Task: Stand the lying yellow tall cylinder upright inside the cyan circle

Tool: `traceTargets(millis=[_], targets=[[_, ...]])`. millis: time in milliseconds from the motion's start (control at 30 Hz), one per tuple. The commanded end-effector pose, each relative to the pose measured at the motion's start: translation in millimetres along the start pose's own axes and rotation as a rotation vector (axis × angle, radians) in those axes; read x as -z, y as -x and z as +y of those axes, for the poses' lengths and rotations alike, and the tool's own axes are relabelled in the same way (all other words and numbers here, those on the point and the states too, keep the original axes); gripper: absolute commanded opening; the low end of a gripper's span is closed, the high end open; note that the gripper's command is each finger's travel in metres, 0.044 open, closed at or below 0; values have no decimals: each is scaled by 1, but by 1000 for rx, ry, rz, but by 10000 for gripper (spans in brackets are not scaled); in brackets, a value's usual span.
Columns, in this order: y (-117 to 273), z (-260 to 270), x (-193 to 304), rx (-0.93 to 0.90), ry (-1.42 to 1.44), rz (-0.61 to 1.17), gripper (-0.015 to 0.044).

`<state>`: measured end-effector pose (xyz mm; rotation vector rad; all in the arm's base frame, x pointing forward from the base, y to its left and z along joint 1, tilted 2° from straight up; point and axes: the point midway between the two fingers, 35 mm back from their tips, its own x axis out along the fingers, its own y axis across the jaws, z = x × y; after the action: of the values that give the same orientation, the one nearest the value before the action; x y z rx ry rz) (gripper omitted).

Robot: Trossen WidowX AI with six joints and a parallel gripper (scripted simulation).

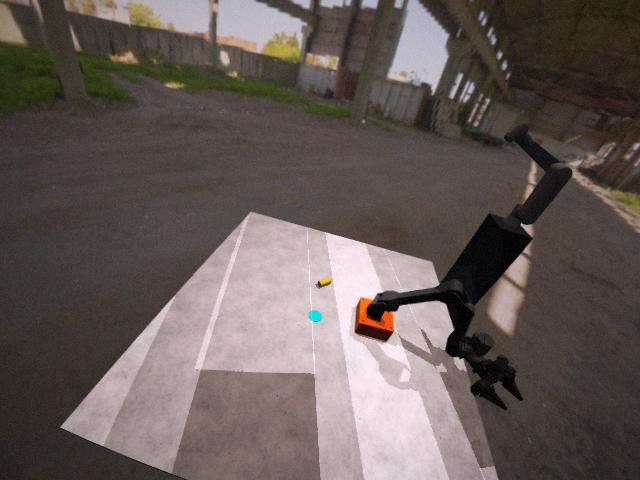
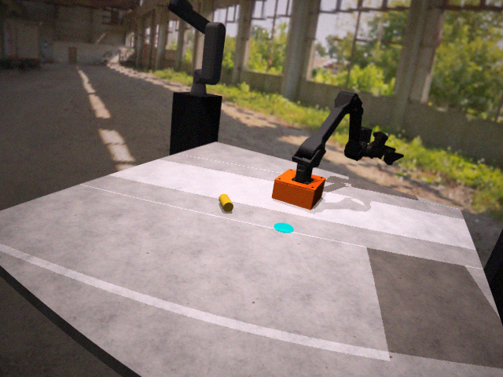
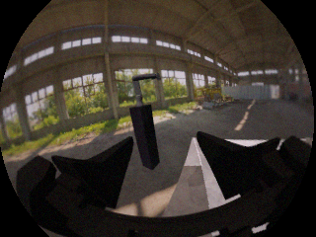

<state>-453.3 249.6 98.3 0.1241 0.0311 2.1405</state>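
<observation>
The yellow tall cylinder (image 1: 324, 282) (image 2: 225, 203) lies on its side on the table, outside the cyan circle. The cyan circle (image 1: 315, 315) (image 2: 283, 227) is a flat disc on the table, with nothing standing on it. My gripper (image 1: 513, 403) (image 2: 397, 158) (image 3: 165, 137) is open, with nothing between its fingers. It hangs in the air far from the cylinder and the circle, on the other side of the arm's base. The wrist view shows neither the cylinder nor the circle.
The orange base block (image 1: 374, 319) (image 2: 297, 189) carries the arm and stands near the circle. The pale table (image 1: 258, 335) (image 2: 182, 276) has shaded bands and white lines. A black pedestal (image 1: 488, 253) (image 2: 196, 122) with a jointed post stands beyond its edge; a black pedestal (image 3: 144, 133) also shows in the wrist view.
</observation>
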Motion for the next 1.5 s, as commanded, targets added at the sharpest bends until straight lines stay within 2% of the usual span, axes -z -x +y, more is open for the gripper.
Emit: traceTargets(millis=[0,100,433,867,1167,1467], targets=[[0,-1,0,2,1,1,374],[-6,-11,1,25,20,12,309],[-36,-81,4,167,132,88,309],[-67,-206,2,362,294,220,309],[-67,-297,-1,490,381,333,309],[-49,-385,-5,608,446,462,309]])
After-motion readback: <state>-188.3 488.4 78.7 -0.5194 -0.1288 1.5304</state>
